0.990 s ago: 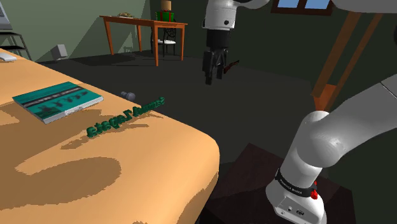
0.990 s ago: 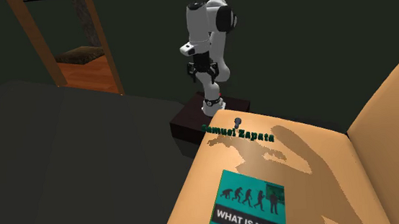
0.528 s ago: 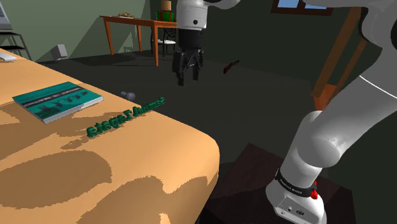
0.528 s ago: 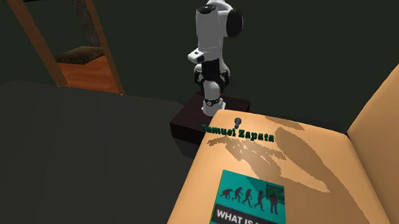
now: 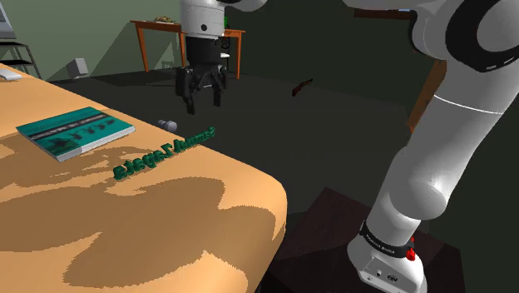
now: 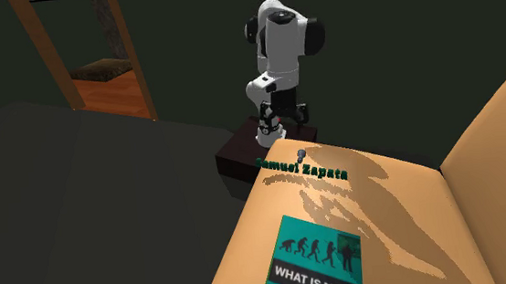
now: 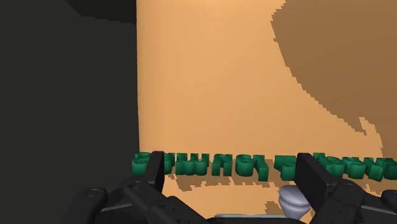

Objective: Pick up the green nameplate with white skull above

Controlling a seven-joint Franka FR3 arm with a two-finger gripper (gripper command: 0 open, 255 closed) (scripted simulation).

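Above the table point(image 5: 208, 225) edge, the hand point(image 5: 203, 106) hangs open over the green nameplate point(image 5: 163, 154).

A teal book point(image 5: 76, 133) lies flat on the tan tabletop point(image 5: 175, 241), its cover point(image 6: 316, 256) reading "WHAT IS MATH" under a row of walking figures. In the shoulder view, a brown wooden side table point(image 5: 154, 27) stands far beyond the book. A small pale box point(image 5: 79, 67) sits on the dark floor between them. A dark reddish object point(image 5: 302, 86) lies well to the book's right. In the second exterior view, a wooden door frame point(image 6: 136, 71) rises far beyond the book.
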